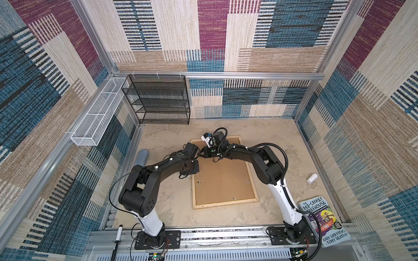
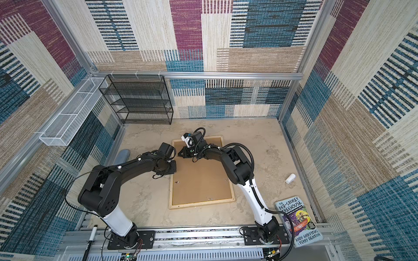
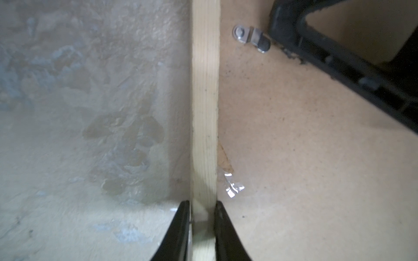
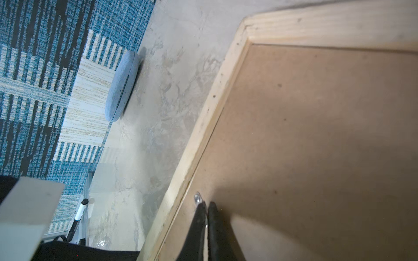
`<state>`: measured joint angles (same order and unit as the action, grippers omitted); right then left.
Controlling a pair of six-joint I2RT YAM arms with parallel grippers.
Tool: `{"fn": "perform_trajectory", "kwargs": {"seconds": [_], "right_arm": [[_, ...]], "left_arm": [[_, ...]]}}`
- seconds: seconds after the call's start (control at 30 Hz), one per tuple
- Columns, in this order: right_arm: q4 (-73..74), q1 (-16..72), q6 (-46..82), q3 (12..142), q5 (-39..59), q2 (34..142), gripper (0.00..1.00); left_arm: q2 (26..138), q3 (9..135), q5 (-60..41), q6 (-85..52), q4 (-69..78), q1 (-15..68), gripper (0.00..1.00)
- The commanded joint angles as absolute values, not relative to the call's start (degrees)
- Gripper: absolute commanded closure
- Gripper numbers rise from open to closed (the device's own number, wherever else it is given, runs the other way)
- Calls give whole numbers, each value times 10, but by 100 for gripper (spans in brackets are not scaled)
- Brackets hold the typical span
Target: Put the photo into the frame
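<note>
Top view, frame, long axis front-to-back, left fingers clamping its strip, right fingers pinching clip

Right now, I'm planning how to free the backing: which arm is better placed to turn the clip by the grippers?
Right. The right gripper is shut on the clip at the edge of the backing; the left gripper clamps the frame rail, likely best used steadying it.

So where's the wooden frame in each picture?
Top view: the frame lies flat in the middle.
Top view: same spot.
Left wrist: pale strip through the middle, pinched by the left pincer.
Right wrist: slanting corner and edge.
Shared landmark: the brown backing board inside it.
</note>
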<state>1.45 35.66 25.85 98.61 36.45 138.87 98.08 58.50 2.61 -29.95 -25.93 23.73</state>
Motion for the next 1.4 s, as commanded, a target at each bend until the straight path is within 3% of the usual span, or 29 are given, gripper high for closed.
{"fn": "perform_trajectory", "kwargs": {"seconds": [0.0,0.87,1.23,1.37], "right_arm": [[17,364,265,978,373,1392,90],[61,383,365,967,342,1408,96],[27,384,335,932,278,1378,98],[35,384,321,900,274,1355,98]], "left_arm": [[982,590,31,-299,-269,236,76],[982,576,2,-266,-231,235,79],[988,577,6,-266,-232,230,79],[988,577,12,-271,-233,225,75]]}}
